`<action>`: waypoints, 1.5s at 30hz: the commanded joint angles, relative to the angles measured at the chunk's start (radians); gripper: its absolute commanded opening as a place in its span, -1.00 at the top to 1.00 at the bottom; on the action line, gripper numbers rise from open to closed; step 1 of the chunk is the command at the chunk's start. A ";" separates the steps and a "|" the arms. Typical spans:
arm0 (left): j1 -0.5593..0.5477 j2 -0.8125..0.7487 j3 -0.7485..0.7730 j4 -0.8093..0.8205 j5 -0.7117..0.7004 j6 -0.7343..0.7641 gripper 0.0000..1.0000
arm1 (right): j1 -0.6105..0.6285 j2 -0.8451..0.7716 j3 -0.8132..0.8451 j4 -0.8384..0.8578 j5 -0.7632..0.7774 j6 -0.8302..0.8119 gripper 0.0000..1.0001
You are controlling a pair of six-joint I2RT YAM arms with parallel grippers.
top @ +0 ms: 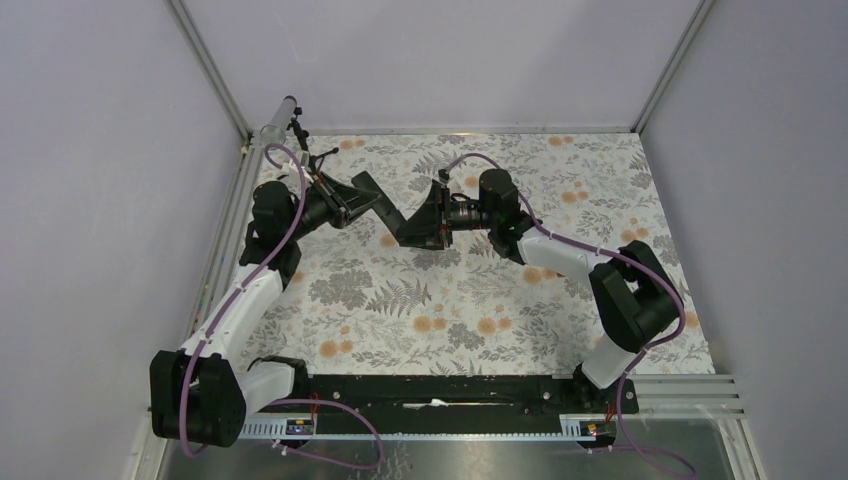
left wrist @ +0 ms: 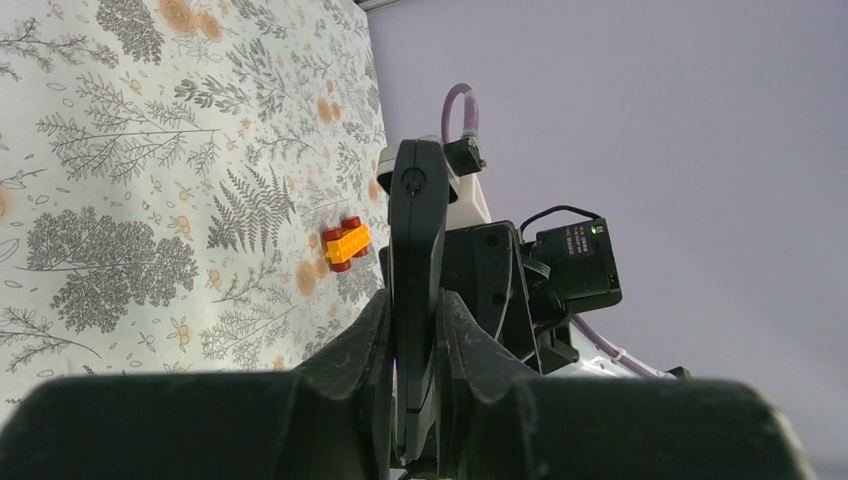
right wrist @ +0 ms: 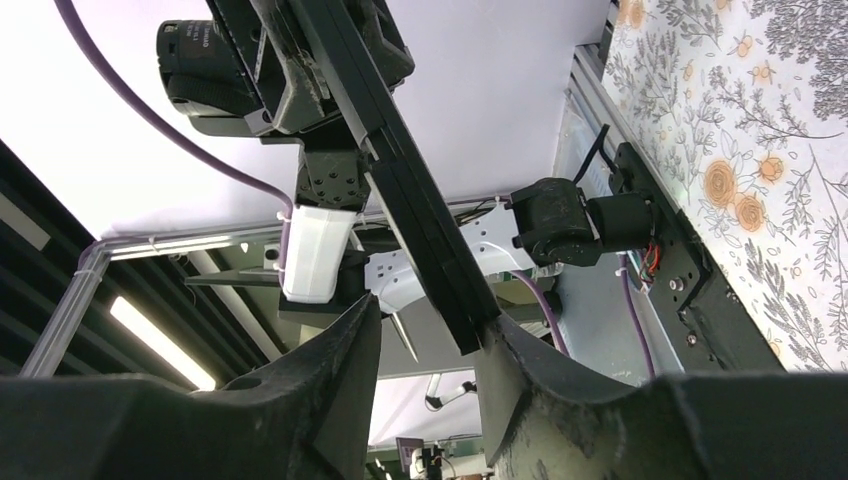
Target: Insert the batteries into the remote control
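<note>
While left tool (left wrist: 415, 335) clamps remote (left wrist: 415, 230) edge-on as anchor, right tool (right wrist: 425, 320) stands part-open around remote's other end, gap one side; probably regripping for loading.

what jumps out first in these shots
A slim black remote control hangs in mid-air above the floral table, pinched in the left claw, its free end inside the open right claw. A small yellow toy car with red wheels sits on the table in the left wrist view.
</note>
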 commanded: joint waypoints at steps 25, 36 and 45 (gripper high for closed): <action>0.004 -0.044 0.047 0.044 0.054 -0.046 1.00 | -0.006 0.004 0.071 -0.114 0.128 -0.075 0.02; -0.017 -0.041 0.033 0.075 0.066 -0.103 1.00 | -0.005 0.039 0.116 -0.119 0.139 -0.153 0.17; -0.066 -0.090 -0.019 0.156 -0.109 -0.280 1.00 | 0.001 0.011 0.088 -0.077 0.285 -0.217 0.21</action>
